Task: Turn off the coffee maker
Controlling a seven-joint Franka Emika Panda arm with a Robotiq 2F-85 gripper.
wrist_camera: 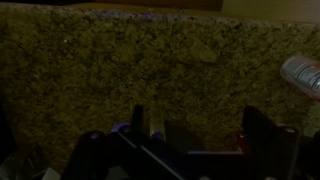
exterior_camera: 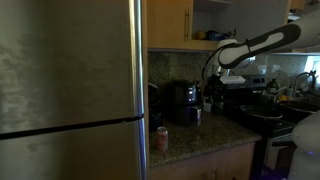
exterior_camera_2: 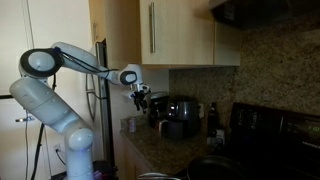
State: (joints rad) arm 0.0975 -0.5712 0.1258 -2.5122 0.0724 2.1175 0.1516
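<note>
The coffee maker (exterior_camera: 183, 103) is a black boxy appliance on the granite counter, against the back wall. It also shows in an exterior view (exterior_camera_2: 160, 110). My gripper (exterior_camera: 211, 86) hangs from the white and black arm above the counter, near the coffee maker and apart from it; it shows in both exterior views (exterior_camera_2: 141, 99). In the wrist view the gripper (wrist_camera: 200, 135) is open and empty, its two dark fingers spread over speckled granite. The coffee maker is partly in the wrist view.
A tall steel fridge (exterior_camera: 70, 90) fills the left. A small red-labelled can (exterior_camera: 162, 138) stands at the counter's front. A second dark machine (exterior_camera_2: 184, 116) sits beside the coffee maker. A pale can end (wrist_camera: 302, 75) shows at right. Wall cabinets (exterior_camera_2: 180, 30) hang above; a stove (exterior_camera: 265, 115) lies right.
</note>
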